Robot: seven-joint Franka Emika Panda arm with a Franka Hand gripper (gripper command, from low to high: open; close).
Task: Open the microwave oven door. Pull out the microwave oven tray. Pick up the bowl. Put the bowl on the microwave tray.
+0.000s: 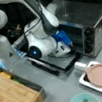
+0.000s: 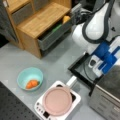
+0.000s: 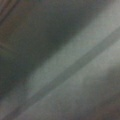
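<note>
At the oven (image 1: pixel 86 20) mouth, over the lowered door (image 1: pixel 59 62), the hand (image 1: pixel 71 45) reaches in; its grip cannot be told; bowl (image 2: pixel 30 78) untouched.

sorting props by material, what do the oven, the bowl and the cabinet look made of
The oven looks like brushed metal: silver-grey with a dull sheen on top. The bowl seems plastic or glazed ceramic: smooth, even light teal; which one is unclear. The cabinet looks like pale wood with visible grain.
</note>
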